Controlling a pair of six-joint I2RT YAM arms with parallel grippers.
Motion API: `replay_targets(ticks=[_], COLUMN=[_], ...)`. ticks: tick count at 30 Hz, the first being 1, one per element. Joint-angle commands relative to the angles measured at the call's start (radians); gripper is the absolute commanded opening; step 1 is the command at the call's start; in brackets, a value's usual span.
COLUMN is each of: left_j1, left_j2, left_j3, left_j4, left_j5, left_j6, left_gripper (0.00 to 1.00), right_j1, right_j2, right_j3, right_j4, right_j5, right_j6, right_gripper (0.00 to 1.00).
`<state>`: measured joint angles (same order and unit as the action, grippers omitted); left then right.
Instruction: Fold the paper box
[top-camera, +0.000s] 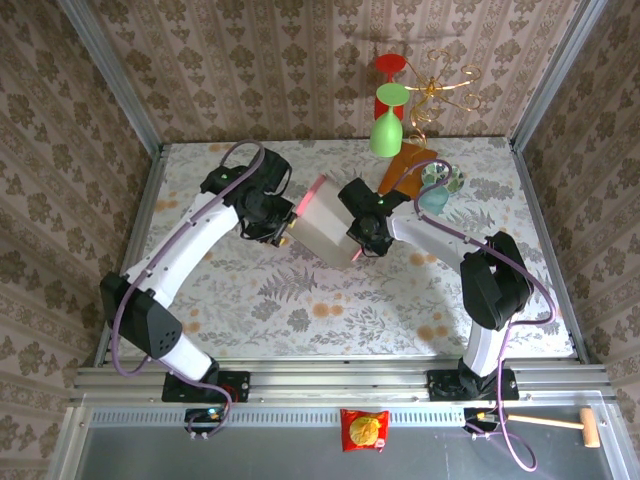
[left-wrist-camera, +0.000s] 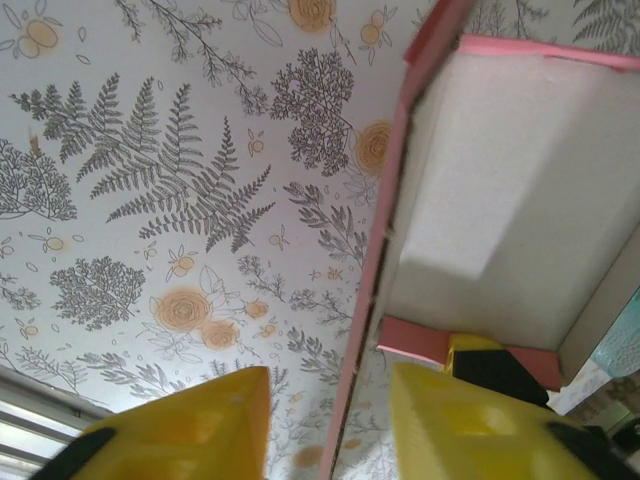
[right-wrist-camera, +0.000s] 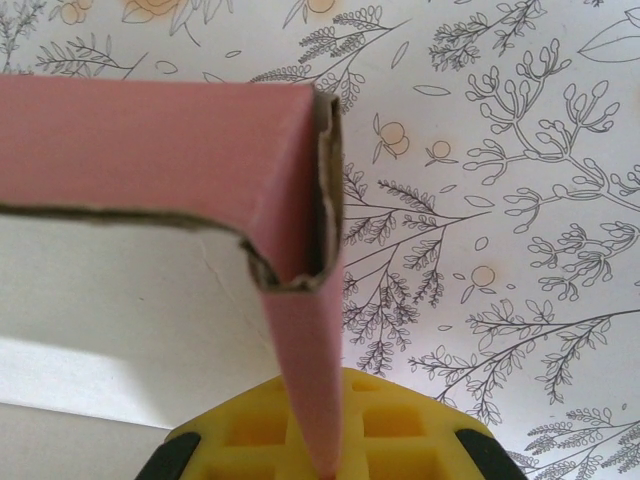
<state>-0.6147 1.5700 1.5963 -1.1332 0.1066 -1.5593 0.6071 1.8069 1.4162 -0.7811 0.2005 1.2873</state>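
One green glass (top-camera: 386, 134) sits behind the box (top-camera: 322, 228); right gripper (right-wrist-camera: 312, 445) pinches its wall, left gripper (left-wrist-camera: 325, 385) gapes astride an edge; arms hide corners.

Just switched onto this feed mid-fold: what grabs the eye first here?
The pink paper box stands out mid-table between both arms, its whitish inside open to view. The right gripper looks clamped on one pink wall below a crumpled corner, while the left gripper straddles another wall, fingers apart. A bright green goblet and a red goblet sit by the back wall.
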Motion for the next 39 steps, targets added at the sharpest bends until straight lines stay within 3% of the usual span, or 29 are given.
replay_targets(ticks=[1, 6, 20, 22, 26, 30, 35, 39], left_j1=[-0.015, -0.022, -0.019, -0.015, 0.001, 0.028, 0.057, 0.089], left_j2=[0.011, 0.028, 0.097, 0.116, 0.129, 0.154, 0.181, 0.225], left_j3=[-0.011, 0.024, 0.055, 0.091, 0.141, 0.184, 0.231, 0.293], left_j4=[-0.010, -0.068, -0.162, -0.201, -0.246, -0.268, -0.277, -0.260], left_j5=[0.004, -0.022, -0.058, -0.096, -0.183, -0.226, -0.250, -0.181], left_j6=[-0.021, -0.012, 0.014, 0.046, 0.171, 0.361, 0.632, 0.985], left_gripper=[0.28, 0.20, 0.09, 0.05, 0.00, 0.00, 0.00, 0.00], right_j1=[0.008, 0.009, 0.023, 0.023, 0.023, 0.029, 0.040, 0.031], right_j2=[-0.038, -0.036, -0.038, -0.037, -0.077, -0.142, -0.231, -0.315], right_j3=[-0.012, -0.016, -0.007, -0.005, -0.011, 0.026, 0.069, -0.035], right_j4=[0.005, 0.008, -0.001, -0.012, -0.029, -0.051, -0.059, 0.142], right_j5=[0.005, 0.005, -0.027, -0.062, -0.104, -0.153, -0.175, -0.175], right_j6=[0.021, 0.021, 0.030, 0.032, 0.025, -0.051, -0.184, -0.367], right_gripper=[0.00, 0.00, 0.00, 0.11, 0.38, 0.56, 0.64, 0.65])
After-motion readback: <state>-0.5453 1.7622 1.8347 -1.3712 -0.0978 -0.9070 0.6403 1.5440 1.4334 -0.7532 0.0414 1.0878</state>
